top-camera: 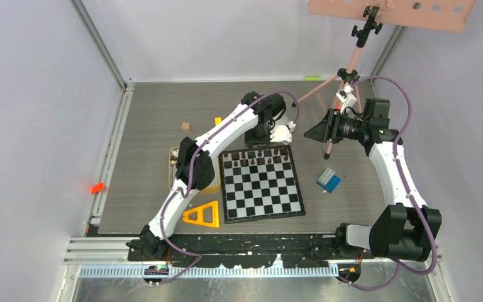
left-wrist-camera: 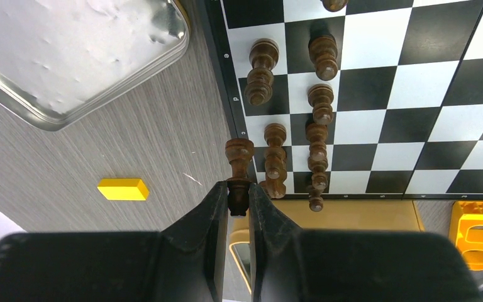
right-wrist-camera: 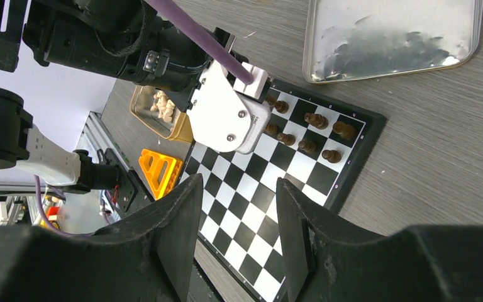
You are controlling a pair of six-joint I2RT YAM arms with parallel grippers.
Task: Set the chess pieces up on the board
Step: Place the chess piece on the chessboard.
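My left gripper (left-wrist-camera: 239,194) is shut on a dark brown chess piece (left-wrist-camera: 239,165), held over the black border of the board (left-wrist-camera: 377,94) at its far edge. Several dark chess pieces (left-wrist-camera: 317,100) stand in two rows on the squares beside it. In the top view the board (top-camera: 263,189) lies in the middle, with dark pieces (top-camera: 261,161) on its far rows. My right gripper (right-wrist-camera: 239,182) hangs open and empty, high above the board (right-wrist-camera: 251,201) to the right. Pale chess pieces (right-wrist-camera: 162,104) lie in the gold tin (right-wrist-camera: 177,129).
A silver tin lid (left-wrist-camera: 69,50) and a yellow block (left-wrist-camera: 123,189) lie on the table beside the board. An orange triangle frame (top-camera: 203,214) sits near the front left. A blue cube (top-camera: 329,180) lies right of the board. A brown cube (top-camera: 185,126) and a tripod (top-camera: 346,82) stand farther back.
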